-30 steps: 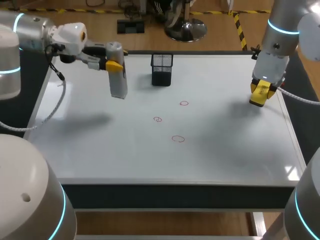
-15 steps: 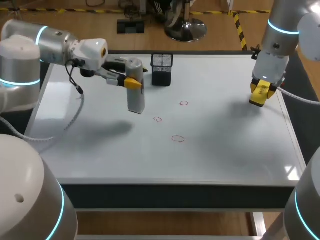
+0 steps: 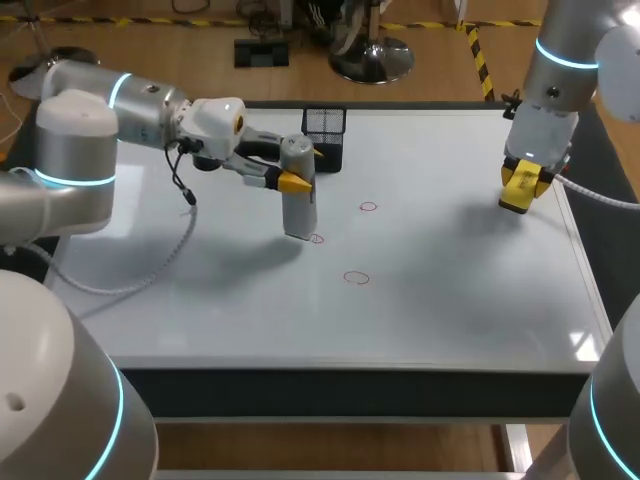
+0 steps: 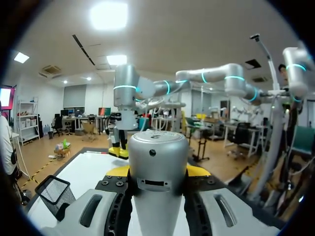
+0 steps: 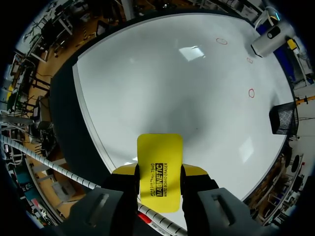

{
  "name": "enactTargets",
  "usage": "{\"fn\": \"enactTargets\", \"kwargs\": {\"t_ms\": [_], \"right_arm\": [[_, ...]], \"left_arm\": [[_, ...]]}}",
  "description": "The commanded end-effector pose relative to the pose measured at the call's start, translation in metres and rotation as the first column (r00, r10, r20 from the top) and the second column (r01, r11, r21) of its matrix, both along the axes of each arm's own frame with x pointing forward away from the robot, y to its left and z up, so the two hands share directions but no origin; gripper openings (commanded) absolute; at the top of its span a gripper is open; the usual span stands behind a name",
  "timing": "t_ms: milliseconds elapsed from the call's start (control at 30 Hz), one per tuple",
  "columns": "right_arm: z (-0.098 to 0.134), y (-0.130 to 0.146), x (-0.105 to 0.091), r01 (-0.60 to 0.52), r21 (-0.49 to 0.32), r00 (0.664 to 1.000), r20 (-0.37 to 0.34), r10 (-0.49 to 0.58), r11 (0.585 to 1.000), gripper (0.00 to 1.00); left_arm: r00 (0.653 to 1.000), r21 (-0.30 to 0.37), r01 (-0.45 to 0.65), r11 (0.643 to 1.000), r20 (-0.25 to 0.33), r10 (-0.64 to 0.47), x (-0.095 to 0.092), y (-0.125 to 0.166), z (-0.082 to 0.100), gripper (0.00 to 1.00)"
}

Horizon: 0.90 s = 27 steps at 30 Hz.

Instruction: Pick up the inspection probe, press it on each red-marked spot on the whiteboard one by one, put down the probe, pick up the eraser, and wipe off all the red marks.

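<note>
My left gripper is shut on the grey cylindrical probe, which stands upright with its lower end at or just above the middle red mark on the whiteboard. Two other red marks lie beside it. In the left wrist view the probe fills the space between the yellow fingertips. My right gripper hangs over the board's right side, shut on the yellow eraser. From the right wrist the probe and the marks show far ahead.
A black mesh basket stands at the back of the board, just behind the probe and my left gripper. The board's raised frame runs along the front edge.
My left arm has carried the probe from the back left toward the right and front, to the middle red mark. The right arm and eraser have not moved.
</note>
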State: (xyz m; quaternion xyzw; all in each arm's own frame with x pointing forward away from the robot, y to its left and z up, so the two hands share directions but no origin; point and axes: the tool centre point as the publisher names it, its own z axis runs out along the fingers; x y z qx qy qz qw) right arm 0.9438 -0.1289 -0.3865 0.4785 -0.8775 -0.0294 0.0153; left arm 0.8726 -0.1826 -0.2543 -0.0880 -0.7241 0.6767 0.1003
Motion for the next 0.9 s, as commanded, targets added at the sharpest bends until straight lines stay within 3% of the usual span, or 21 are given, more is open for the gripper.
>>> {"fn": "enactTargets", "kwargs": {"t_ms": [33, 900], "right_arm": [[0.001, 0.0, 0.0, -0.002, -0.003, 1.0, 0.0, 0.002, 1.0, 0.0], [0.001, 0.0, 0.0, -0.002, -0.003, 1.0, 0.0, 0.002, 1.0, 0.0]], "left_arm": [[1.0, -0.011, 0.008, 1.0, -0.002, -0.008, 0.007, -0.007, -0.007, 0.0], [1.0, 0.003, -0.006, 1.0, -0.019, 0.006, 0.019, -0.02, -0.026, 0.0]]}}
